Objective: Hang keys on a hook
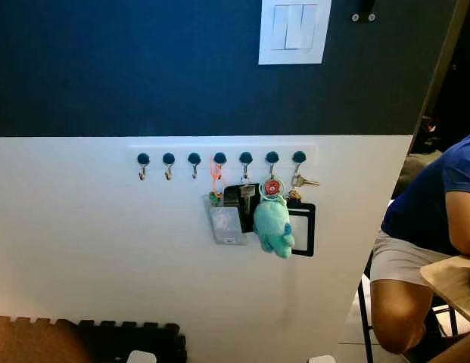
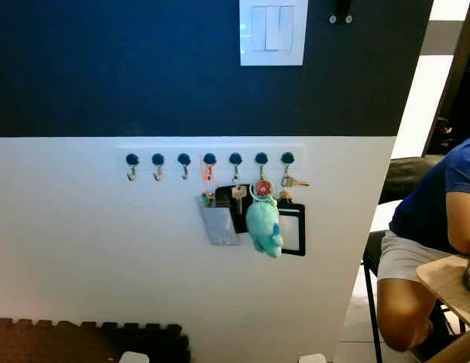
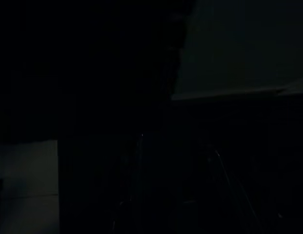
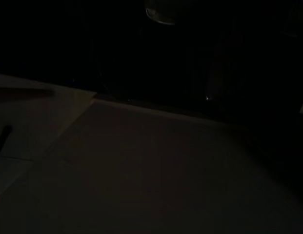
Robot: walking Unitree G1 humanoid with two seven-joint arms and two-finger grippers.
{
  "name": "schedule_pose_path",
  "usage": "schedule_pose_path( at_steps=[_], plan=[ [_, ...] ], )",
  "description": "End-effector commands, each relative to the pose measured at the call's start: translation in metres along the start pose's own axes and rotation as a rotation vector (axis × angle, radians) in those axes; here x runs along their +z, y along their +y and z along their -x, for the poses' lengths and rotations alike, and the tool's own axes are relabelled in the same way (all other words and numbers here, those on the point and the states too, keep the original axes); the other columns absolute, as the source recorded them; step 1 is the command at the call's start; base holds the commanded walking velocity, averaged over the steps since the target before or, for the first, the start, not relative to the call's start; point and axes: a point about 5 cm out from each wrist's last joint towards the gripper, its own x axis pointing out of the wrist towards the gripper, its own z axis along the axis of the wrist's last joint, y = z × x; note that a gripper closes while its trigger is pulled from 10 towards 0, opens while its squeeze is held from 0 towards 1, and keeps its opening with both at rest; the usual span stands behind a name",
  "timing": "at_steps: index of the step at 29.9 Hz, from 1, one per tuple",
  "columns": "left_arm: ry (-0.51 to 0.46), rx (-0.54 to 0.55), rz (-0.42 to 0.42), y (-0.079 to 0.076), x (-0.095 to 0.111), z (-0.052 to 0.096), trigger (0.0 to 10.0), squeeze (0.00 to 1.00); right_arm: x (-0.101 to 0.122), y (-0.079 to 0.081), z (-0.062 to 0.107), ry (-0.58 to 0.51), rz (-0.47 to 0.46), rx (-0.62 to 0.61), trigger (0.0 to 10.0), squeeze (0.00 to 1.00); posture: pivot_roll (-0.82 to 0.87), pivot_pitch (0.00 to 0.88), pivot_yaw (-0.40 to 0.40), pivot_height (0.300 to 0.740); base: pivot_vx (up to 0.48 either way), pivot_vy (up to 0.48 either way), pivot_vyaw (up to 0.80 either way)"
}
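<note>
At frame centre we see keys (image 1: 301, 181) hanging from the rightmost hook (image 1: 298, 158), beside a teal plush toy (image 1: 273, 224). We cannot tell either claw's state.

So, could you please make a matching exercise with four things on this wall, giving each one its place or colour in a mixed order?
Things:
1. light switch plate
2. plush toy
3. black badge holder
4. three leftmost hooks

Descriptions:
A. teal, hanging from a hook on a round red keyring
B. empty, nothing hangs from them
C. white, high on the dark blue part of the wall
D. empty frame under the rightmost hook, beside the toy

Pairs: 1-C, 2-A, 3-D, 4-B
</note>
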Motion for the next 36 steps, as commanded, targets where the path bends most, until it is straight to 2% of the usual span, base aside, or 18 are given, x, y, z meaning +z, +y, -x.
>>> schedule_pose_path(
  at_steps=[1, 8, 9, 12, 22, 36],
  plan=[
    [-0.004, 0.001, 0.008, -0.001, 0.002, -0.001, 10.0, 0.00, -0.007, -0.001, 0.002, 0.029, -0.032, -0.022, 10.0, 0.00, 0.03, 0.000, 0.029, 0.740, 0.000, 0.000, 0.00],
    [-0.019, 0.014, 0.029, -0.003, 0.006, -0.003, 10.0, 0.00, -0.009, -0.005, 0.004, 0.041, -0.038, -0.045, 10.0, 0.00, 0.03, 0.000, 0.028, 0.740, -0.112, 0.000, 0.00],
    [-0.027, 0.031, 0.088, -0.002, 0.008, -0.004, 10.0, 0.00, -0.010, -0.006, 0.004, 0.044, -0.040, -0.050, 10.0, 0.00, 0.03, 0.000, 0.026, 0.740, -0.274, 0.000, 0.00],
    [-0.033, 0.039, 0.112, -0.001, 0.009, -0.004, 10.0, 0.00, -0.010, -0.006, 0.004, 0.045, -0.042, -0.051, 10.0, 0.00, 0.03, 0.000, 0.027, 0.740, -0.274, 0.000, 0.00],
    [-0.030, 0.032, 0.081, 0.001, 0.012, -0.005, 10.0, 0.00, -0.011, -0.003, 0.004, 0.046, -0.055, -0.053, 10.0, 0.00, 0.03, 0.000, 0.028, 0.740, -0.327, 0.000, 0.00],
    [-0.033, -0.009, 0.032, -0.003, 0.014, -0.006, 10.0, 0.00, -0.014, -0.003, 0.006, 0.053, -0.071, -0.060, 10.0, 0.00, 0.04, 0.003, 0.035, 0.740, -0.368, 0.000, 0.00]
  ],
)
